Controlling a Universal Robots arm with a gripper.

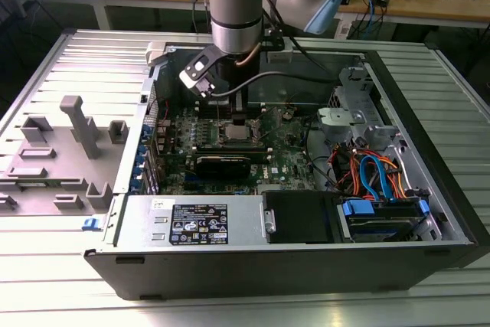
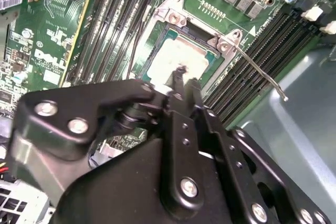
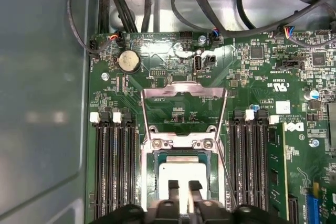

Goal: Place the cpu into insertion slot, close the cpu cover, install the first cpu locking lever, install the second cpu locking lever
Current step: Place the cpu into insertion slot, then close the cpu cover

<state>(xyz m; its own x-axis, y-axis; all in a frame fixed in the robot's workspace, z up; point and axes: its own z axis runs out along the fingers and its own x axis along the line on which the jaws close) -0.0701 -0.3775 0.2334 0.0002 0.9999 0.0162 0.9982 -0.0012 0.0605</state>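
Observation:
The cpu [image 3: 182, 171] lies flat in the insertion slot [image 3: 181, 153] on the green motherboard, its silver top facing up. It also shows as cpu [image 2: 181, 56] and cpu [image 1: 240, 134]. The cpu cover [image 3: 184, 92], a thin metal frame, is swung open away from the slot on its hinge. A thin wire locking lever [image 2: 257, 69] sticks out unlatched beside the slot, also seen as lever [image 3: 227, 177]. My gripper [image 3: 184, 184] hovers just over the chip, fingers close together with nothing between them. It is also visible as gripper [image 2: 185, 80] and gripper [image 1: 239, 116].
Black memory slots [image 3: 115, 166] flank the socket on both sides. A long black card [image 1: 230, 162] sits in front of the socket in the exterior view. Cables and a drive cage [image 1: 375, 181] fill the case at the exterior view's right. A grey fixture [image 1: 61, 151] stands outside at its left.

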